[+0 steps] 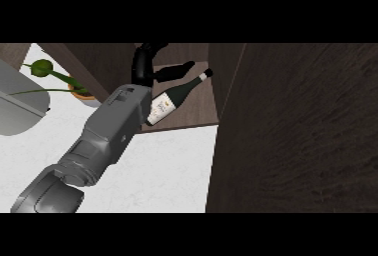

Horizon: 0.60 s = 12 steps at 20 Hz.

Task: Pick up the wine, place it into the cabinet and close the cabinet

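Wine bottle (171, 97) sits inside the cabinet (193, 114), over the brown shelf. It is tilted, with the neck pointing up and to the right and the label facing the camera. Its lower part is just beside the grey wrist, partly hidden by it. I can't tell whether the bottle lies on the shelf or hangs just above it.

The left hand (144, 62) is deep in the cabinet opening, past the bottle's body. Whether it grips the bottle or has let go can't be told, since black parts overlap dark wood. The right hand is out of view.

Step, as judged: the placing stage, at or near release. The cabinet door (295, 130) stands wide open at the right, edge toward the shelf, so the closing step is not done.

Next move calls for:
- making sure the bottle is let go and resting
- pulling the arm back out over the white worktop (162, 165) without knocking the neck
- getting behind the door and swinging it shut

A potted plant (53, 70) stands at the upper left, well apart.
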Tool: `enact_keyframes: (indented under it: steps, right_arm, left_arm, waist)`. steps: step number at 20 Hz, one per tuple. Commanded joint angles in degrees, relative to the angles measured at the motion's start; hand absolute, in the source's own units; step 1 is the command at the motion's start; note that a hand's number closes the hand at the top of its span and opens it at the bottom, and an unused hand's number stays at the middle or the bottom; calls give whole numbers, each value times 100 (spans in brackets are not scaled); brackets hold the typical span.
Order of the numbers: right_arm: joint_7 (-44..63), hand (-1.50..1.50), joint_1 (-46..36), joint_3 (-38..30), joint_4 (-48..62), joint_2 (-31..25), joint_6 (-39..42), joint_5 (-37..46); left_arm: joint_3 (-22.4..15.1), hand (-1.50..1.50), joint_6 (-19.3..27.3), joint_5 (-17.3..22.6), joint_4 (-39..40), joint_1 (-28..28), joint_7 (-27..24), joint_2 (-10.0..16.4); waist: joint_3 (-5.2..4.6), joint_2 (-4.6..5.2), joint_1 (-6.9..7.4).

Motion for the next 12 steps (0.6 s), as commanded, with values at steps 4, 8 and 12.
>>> enact_keyframes:
  steps: [4, 8, 12]
  right_arm:
    - [359, -150, 392, -92, -943, -200, 23, -328]
    - [601, -150, 286, -55, -1055, -179, -20, -216]
    - [470, -150, 644, -33, -1189, -242, -57, -225]
  left_arm:
    - [257, 150, -706, 216, -235, -203, -237, -192]
    - [258, -150, -1403, 206, -237, -128, -212, -148]
    - [339, -150, -1399, 248, -286, -144, -189, -298]
  waist:
    - [7, -63, 45]
    - [2, -90, 211]
    - [13, -156, 290]
